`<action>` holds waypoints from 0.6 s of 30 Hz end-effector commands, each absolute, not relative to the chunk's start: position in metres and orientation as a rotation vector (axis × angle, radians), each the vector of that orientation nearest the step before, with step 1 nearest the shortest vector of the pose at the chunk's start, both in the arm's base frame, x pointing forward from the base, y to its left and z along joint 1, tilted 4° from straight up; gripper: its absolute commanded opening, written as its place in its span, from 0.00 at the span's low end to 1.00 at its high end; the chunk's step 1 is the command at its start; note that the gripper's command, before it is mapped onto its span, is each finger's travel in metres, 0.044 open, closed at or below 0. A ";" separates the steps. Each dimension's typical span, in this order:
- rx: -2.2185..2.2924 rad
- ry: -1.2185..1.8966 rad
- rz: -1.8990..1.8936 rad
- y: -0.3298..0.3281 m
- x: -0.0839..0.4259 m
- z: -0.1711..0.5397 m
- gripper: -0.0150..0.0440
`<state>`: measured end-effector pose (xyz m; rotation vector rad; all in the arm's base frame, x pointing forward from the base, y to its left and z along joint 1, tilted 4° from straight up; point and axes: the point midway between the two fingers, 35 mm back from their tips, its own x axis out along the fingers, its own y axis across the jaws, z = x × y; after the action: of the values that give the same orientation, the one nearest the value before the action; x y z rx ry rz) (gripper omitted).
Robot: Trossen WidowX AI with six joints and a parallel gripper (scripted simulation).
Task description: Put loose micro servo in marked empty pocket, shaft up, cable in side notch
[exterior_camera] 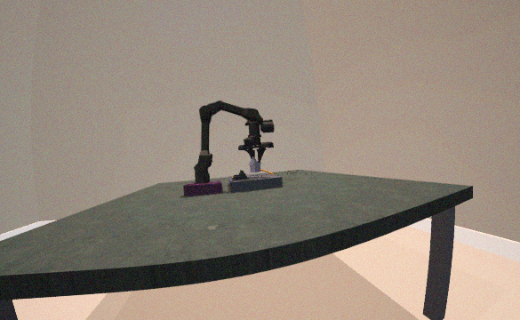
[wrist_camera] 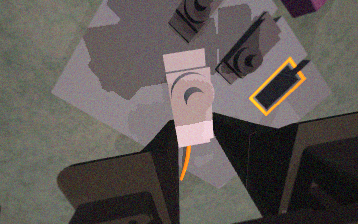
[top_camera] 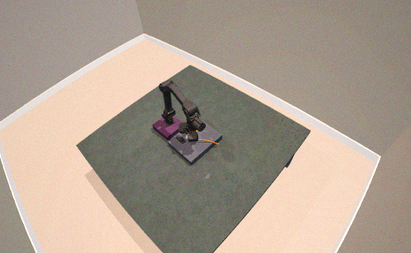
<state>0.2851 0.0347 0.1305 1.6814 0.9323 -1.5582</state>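
Note:
The loose micro servo (wrist_camera: 192, 100) (exterior_camera: 254, 166) is pale, with its output shaft facing up toward the wrist camera. My gripper (wrist_camera: 192, 121) (exterior_camera: 256, 161) is shut on its body and appears to hold it slightly above the grey deck (wrist_camera: 70, 91) (exterior_camera: 264, 183) (top_camera: 197, 154). Its orange cable (wrist_camera: 187, 162) (top_camera: 209, 140) (exterior_camera: 267, 172) trails from the near end. The empty pocket (wrist_camera: 276, 89) is dark with a yellow-orange outline, right of the servo in the wrist view. Its side notch (wrist_camera: 303, 66) points up and right. The servo is turned at an angle to the pocket. The arm hides the servo in the top view.
Two dark servos (wrist_camera: 247, 59) (wrist_camera: 196, 9) are mounted on the deck, one between the held servo and the pocket, the other near the wrist view's top. The purple arm base (top_camera: 166, 128) (exterior_camera: 203, 188) stands beside the deck on the green table (top_camera: 149, 183) (exterior_camera: 153, 231).

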 end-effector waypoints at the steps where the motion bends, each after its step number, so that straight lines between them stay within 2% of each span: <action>1: 1.691 0.925 -1.548 0.050 0.282 0.134 0.25; 18: 1.696 0.934 -1.547 0.130 0.269 0.140 0.25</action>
<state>0.2686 0.1189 0.1364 1.6874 0.9403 -1.5528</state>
